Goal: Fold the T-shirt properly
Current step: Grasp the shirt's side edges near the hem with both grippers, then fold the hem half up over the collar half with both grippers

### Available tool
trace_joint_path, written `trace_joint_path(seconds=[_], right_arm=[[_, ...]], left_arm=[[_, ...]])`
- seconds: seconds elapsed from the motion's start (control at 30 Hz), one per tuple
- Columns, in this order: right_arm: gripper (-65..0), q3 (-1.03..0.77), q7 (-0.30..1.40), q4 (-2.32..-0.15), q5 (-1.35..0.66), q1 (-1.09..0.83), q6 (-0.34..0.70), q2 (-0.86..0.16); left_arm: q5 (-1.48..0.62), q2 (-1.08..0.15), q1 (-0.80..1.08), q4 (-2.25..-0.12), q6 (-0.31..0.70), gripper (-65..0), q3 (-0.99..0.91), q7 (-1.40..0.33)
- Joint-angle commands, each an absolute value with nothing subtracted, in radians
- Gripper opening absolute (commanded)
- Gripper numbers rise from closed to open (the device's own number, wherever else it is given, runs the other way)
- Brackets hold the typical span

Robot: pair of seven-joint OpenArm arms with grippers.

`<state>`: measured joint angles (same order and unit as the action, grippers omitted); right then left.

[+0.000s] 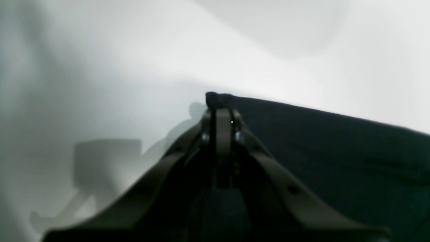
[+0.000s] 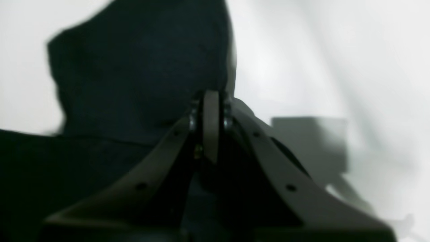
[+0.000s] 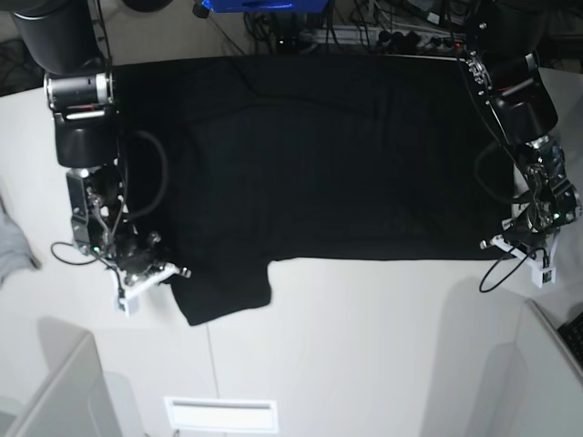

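Observation:
The black T-shirt [image 3: 319, 155] lies spread flat on the white table, plain side up, with one sleeve [image 3: 223, 291] sticking out toward the front. At the shirt's front corner on the right of the base view, my left gripper [image 3: 503, 244] is shut. In the left wrist view its closed tips [image 1: 223, 109] pinch a small bunch of the black cloth [image 1: 218, 98]. My right gripper [image 3: 171, 271] sits at the cloth's edge beside the sleeve. Its jaws [image 2: 211, 97] are shut on the edge of the T-shirt [image 2: 141, 67], which fills the view ahead and to the left.
A small grey cloth scrap [image 3: 13, 241] lies at the table's left edge. Cables and a blue object [image 3: 260, 5] crowd the far edge behind the shirt. White raised panels stand at the front left [image 3: 55, 391] and front right [image 3: 556, 364].

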<state>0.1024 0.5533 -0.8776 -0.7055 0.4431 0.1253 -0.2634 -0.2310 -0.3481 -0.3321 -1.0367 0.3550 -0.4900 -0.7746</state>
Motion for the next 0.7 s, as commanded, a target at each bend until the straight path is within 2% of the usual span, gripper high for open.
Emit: trace_joint_path(seconds=[0.0,0.67], right_arm=[[-65.0,0.068,0.544,-0.915,-0.708,0.453,0.130,-0.285],[-65.0,-0.117,0.730,-1.168,-0.705,0.329,0.130,-0.288]], left_arm=[[-0.236,-0.363,-0.343,-1.063,0.358,-65.0,-0.495,-0.760],[-0.237,-0.348,-0.183,-1.328,0.358,-65.0,-0.496,-0.760]])
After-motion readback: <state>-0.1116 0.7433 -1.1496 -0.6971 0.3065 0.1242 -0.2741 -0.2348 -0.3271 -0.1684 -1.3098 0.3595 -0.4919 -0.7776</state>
